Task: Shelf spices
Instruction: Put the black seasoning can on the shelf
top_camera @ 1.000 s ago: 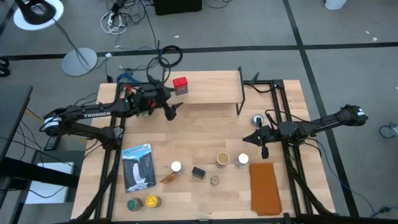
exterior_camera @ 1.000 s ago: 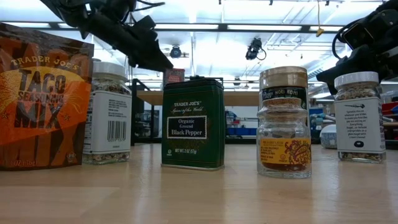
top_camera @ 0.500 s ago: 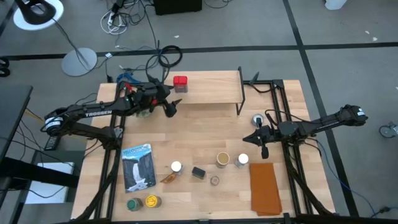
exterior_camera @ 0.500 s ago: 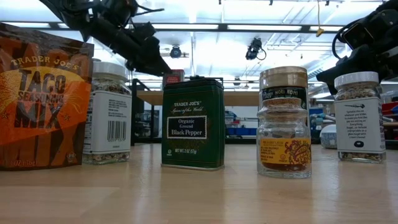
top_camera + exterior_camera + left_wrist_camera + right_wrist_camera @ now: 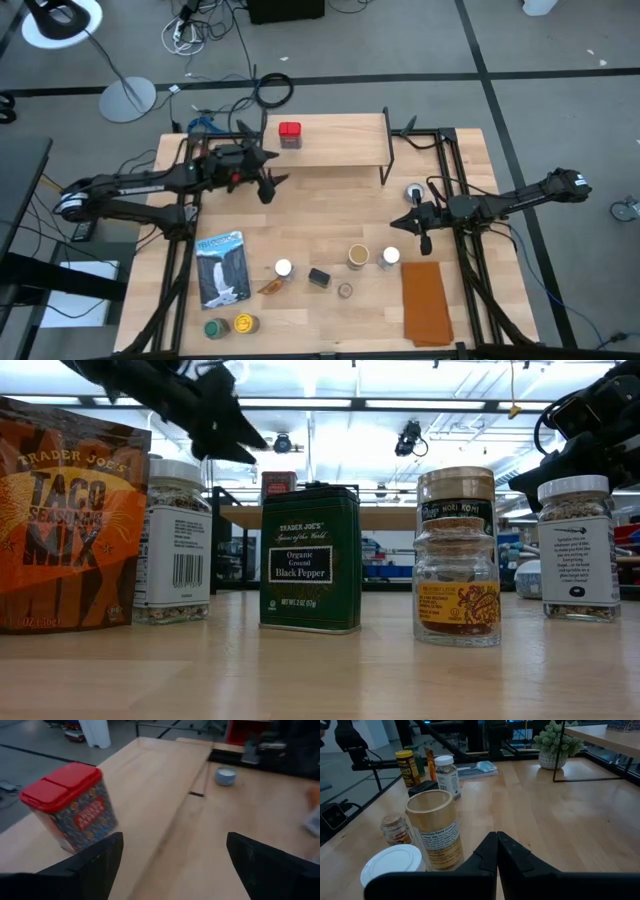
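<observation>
A red-lidded spice jar (image 5: pixel 290 134) stands on its base on the shelf's (image 5: pixel 340 140) wooden top, at its left end; the left wrist view shows this jar (image 5: pixel 70 805) close by. My left gripper (image 5: pixel 274 168) is open, hovering just near-left of it and touching nothing. Several other spices stand on the table toward its near edge: a white-lidded jar (image 5: pixel 283 268), a dark pepper tin (image 5: pixel 319 278), a tan-lidded jar (image 5: pixel 358 256) and another white-lidded jar (image 5: pixel 390 257). My right gripper (image 5: pixel 398 222) is shut and waits behind the last two.
A green-lidded jar (image 5: pixel 214 327) and a yellow-lidded jar (image 5: pixel 243 323) stand at the near-left corner, beside a booklet (image 5: pixel 221 268). An orange cloth (image 5: pixel 426 300) lies near-right. A round silvery tin (image 5: pixel 414 191) sits right of the shelf. A plant ball (image 5: pixel 555 742) stands by the shelf's left end.
My left gripper has drawn back from the red-lidded jar toward the table's near edge and risen a little, staying open. The jar has stayed on the shelf.
</observation>
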Controlling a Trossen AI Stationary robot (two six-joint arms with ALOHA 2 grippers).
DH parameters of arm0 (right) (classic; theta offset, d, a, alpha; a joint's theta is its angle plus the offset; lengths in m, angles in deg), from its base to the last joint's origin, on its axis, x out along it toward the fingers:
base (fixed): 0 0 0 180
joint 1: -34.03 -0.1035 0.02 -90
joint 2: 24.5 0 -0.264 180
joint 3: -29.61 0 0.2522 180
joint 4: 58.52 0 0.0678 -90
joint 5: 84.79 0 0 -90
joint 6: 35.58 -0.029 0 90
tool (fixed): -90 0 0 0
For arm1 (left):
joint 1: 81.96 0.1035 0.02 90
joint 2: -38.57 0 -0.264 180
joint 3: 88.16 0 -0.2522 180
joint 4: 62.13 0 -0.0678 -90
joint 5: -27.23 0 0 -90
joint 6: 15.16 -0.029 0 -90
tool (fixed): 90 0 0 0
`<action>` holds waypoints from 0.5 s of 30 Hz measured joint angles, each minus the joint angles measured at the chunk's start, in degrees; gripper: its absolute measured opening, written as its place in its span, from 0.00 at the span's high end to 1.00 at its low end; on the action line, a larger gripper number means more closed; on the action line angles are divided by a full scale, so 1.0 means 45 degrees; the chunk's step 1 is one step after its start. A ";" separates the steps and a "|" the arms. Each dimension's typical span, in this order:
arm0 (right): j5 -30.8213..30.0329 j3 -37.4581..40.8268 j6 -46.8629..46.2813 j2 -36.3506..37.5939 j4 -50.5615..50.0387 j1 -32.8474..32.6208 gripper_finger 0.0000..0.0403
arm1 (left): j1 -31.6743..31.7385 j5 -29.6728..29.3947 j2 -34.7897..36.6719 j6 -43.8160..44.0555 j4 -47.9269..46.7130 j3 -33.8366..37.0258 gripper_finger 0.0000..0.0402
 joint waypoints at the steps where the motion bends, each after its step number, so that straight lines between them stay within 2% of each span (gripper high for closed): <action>1: 0.0000 -0.0002 0.0000 0.0005 -0.0002 -0.0001 0.98 | -0.0167 -0.0008 0.0258 0.0103 -0.0248 0.0000 0.10; 8: 0.0000 0.0000 0.0002 0.0005 -0.0002 -0.0002 0.98 | -0.1894 -0.0015 0.1409 0.0809 -0.1348 0.0000 0.10; 11: 0.0000 -0.0003 -0.0001 0.0000 -0.0001 0.0001 0.98 | -0.2766 -0.0033 0.1431 0.0898 -0.1386 0.0000 0.10; 15: 0.0000 -0.0004 0.0003 0.0000 -0.0002 -0.0002 0.98 | -0.3185 -0.0185 0.1246 0.1143 -0.1203 0.0000 0.10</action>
